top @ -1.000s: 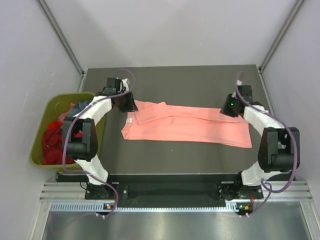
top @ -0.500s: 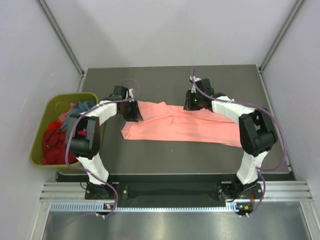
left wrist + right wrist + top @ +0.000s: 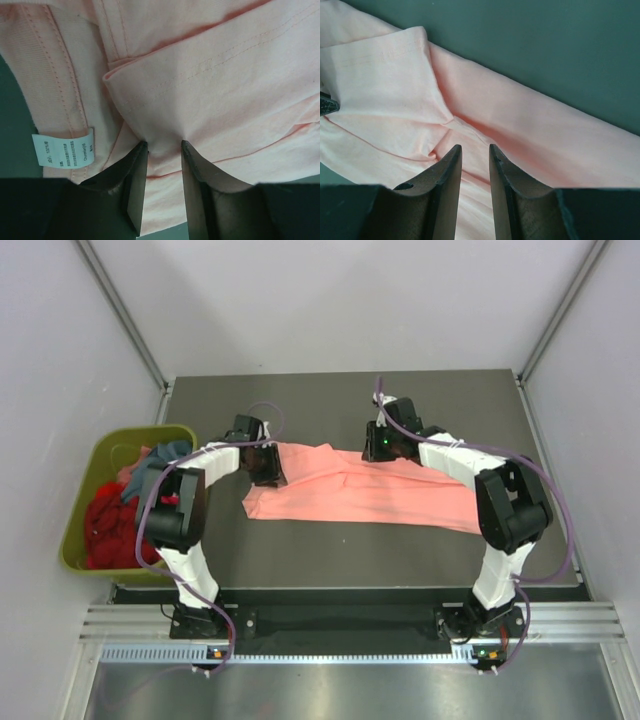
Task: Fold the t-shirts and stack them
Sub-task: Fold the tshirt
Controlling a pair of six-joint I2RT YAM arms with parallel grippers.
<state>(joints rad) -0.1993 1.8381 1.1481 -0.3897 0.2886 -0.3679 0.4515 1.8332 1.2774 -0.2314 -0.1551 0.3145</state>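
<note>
A large salmon-pink t-shirt (image 3: 370, 495) lies flat across the dark table, folded into a long band. My left gripper (image 3: 268, 468) is at its left end, by the collar. In the left wrist view the left gripper (image 3: 163, 145) is open, and a folded sleeve edge of the shirt (image 3: 225, 75) lies just under its tips. My right gripper (image 3: 383, 448) hovers over the shirt's far edge near the middle. The right wrist view shows it (image 3: 475, 147) slightly open above wrinkled pink cloth (image 3: 380, 65), holding nothing. Red t-shirts (image 3: 105, 530) and a teal one (image 3: 170, 452) lie in the bin.
An olive-green bin (image 3: 70, 535) stands off the table's left edge, beside the left arm. A white care label (image 3: 65, 147) shows inside the pink shirt's collar. Grey walls close in the table on three sides.
The right arm swung from the shirt's right end to its far edge near the middle. The left gripper shifted slightly right onto the shirt's left end, and its jaws widened.
</note>
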